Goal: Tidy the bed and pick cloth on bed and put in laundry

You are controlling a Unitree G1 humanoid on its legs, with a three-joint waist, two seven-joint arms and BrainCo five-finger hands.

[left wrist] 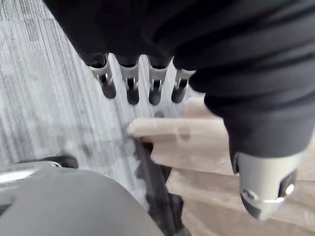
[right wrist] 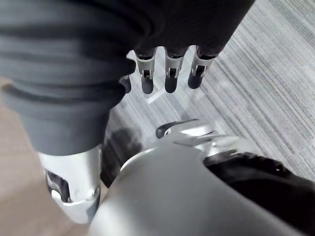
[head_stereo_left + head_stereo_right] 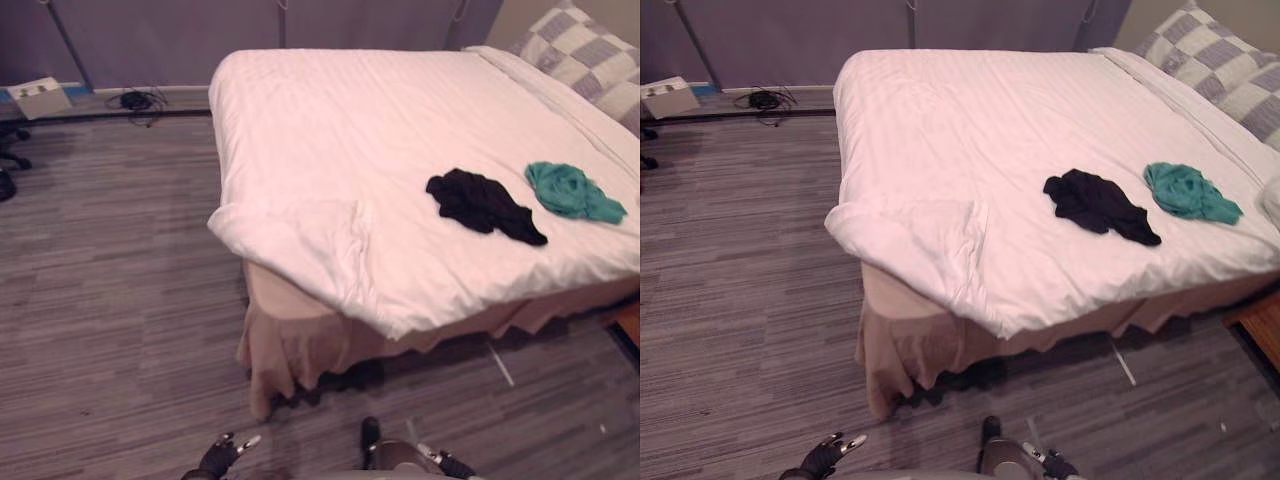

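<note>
Bed (image 3: 400,120) dominates the scene, white duvet (image 3: 330,150) lying mostly smooth, and bare floor (image 3: 110,300) runs wide along its foot end and along the near side, so there's plenty of room to walk in. Near corner (image 3: 300,240) of the duvet is flipped back and bunched, hanging short so the tan skirt (image 3: 290,345) shows under it. That's the untidy bit, I'd say, and it wants pulling square. Checked pillow (image 3: 585,50) sits up at the head end, well clear of the action. Now the targets: black cloth (image 3: 485,205) lies crumpled on the duvet toward the near edge, green cloth (image 3: 572,192) just beside it toward the pillow, the two apart, both dropped loose rather than folded. Being close to that near edge, they look reachable from the side aisle without leaning far, though a wooden piece (image 3: 1262,330) crowds the aisle's head end. Left hand (image 1: 142,83) hangs low over the floor, fingers straight and side by side, nothing in them. Right hand (image 2: 167,73), same story: fingers relaxed and empty, parked low. Nothing picked up yet; both cloths are on the bed.
</note>
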